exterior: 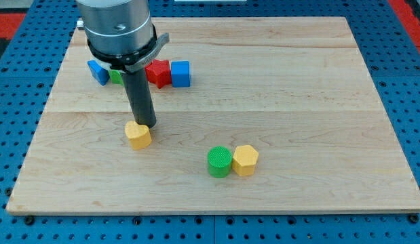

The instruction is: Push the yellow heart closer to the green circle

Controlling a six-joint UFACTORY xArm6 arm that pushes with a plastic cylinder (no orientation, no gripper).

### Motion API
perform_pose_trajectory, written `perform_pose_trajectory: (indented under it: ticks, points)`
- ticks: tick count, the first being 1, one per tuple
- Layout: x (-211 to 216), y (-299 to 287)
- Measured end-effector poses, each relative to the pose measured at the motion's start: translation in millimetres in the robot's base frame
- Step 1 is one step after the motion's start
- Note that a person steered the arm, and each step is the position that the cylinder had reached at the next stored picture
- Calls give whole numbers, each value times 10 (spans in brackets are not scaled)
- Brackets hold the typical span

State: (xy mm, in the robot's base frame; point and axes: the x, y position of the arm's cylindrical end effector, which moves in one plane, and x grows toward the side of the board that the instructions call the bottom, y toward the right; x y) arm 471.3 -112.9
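The yellow heart [138, 135] lies left of the board's middle. The green circle [220, 161] sits to its lower right, touching a yellow hexagon [245, 160] on its right side. My tip [142, 124] stands at the heart's upper edge, touching or almost touching it. The dark rod rises from there to the arm's grey body at the view's top left.
Near the view's top left, partly hidden by the arm, sit a blue block [98, 70], a green block [117, 76], a red star [157, 72] and a blue cube [180, 73]. The wooden board [298, 102] lies on a blue pegboard.
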Motion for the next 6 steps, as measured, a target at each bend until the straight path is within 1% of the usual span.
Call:
perform_pose_trajectory:
  ticks: [1, 2, 3, 4, 5, 6]
  points:
    - [-177, -352]
    - [147, -226]
    - [377, 222]
    - [367, 126]
    - [376, -400]
    - [784, -30]
